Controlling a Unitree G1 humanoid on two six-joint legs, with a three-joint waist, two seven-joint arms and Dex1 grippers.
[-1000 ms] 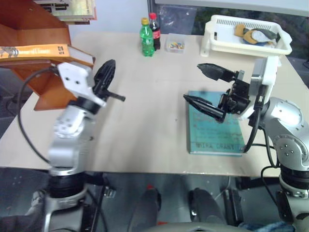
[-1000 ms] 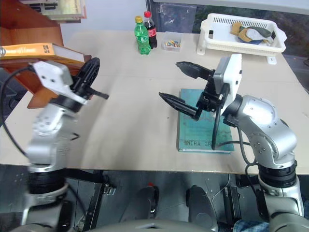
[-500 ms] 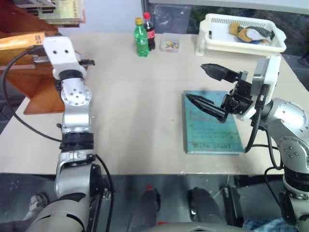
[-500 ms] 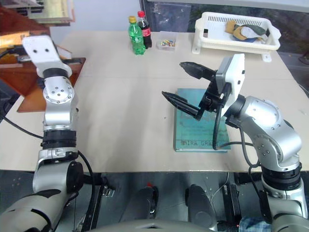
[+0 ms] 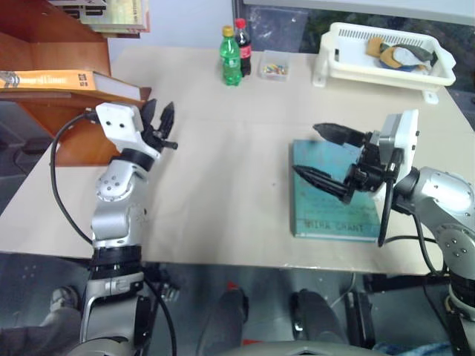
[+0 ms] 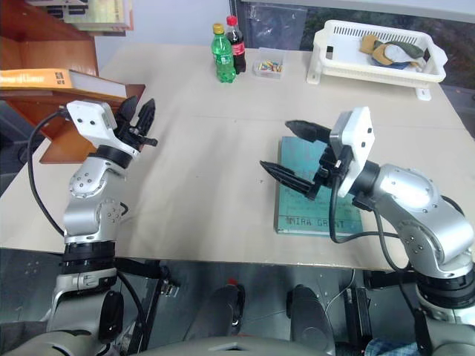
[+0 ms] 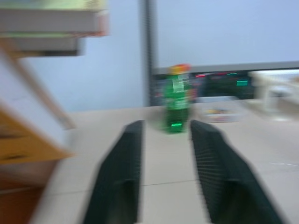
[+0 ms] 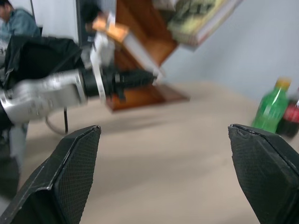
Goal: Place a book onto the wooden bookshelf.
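So on the far left, the book is lying flat on a board of the wooden bookshelf, with its near-right corner sticking out past the board's edge. There's a stack of pale magazines on the shelf above it. Just right of the book, the left tool hangs in the air with its fingers a bit apart and nothing between them, tips pointing toward the far side of the counter. A green bottle and a dark cola bottle stand at the far edge, with a small clear box beside them. Further right, the right tool is spread wide over a teal book, empty. A white basket sits far right.
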